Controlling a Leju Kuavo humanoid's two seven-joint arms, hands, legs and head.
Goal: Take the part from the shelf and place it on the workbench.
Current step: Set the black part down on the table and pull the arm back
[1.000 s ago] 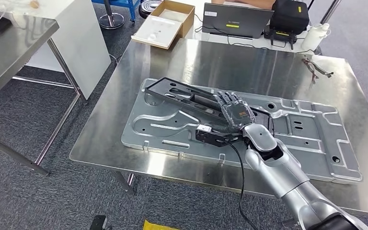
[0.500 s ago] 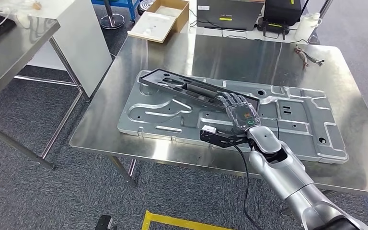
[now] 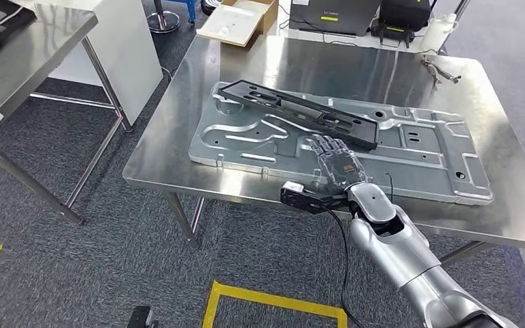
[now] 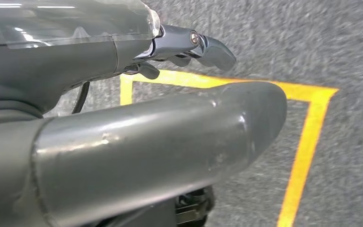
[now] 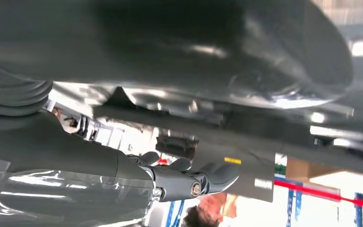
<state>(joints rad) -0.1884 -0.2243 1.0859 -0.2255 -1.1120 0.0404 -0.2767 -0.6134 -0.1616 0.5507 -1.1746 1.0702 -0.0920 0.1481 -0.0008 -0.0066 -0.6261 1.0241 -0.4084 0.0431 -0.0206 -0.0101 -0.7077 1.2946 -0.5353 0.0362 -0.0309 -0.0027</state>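
While your head view has the black part (image 3: 299, 113) lying slantwise on the grey metal panel (image 3: 410, 160) toward the workbench's (image 3: 178, 147) far edge, you see the right hand (image 3: 337, 164) flat at the near edge, fingers together, holding nothing, apart from the part. Your left wrist view adds the left hand (image 4: 137, 118) over carpet and yellow floor tape (image 4: 307, 137); it grips nothing.

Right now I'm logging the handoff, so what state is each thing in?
Long black plastic part: released, lying flat across the metal panel.
Stamped grey metal panel: flat on the steel workbench.
Right hand: open, empty, over the panel.
Left hand: empty, hanging above the floor.
Cardboard box: open.
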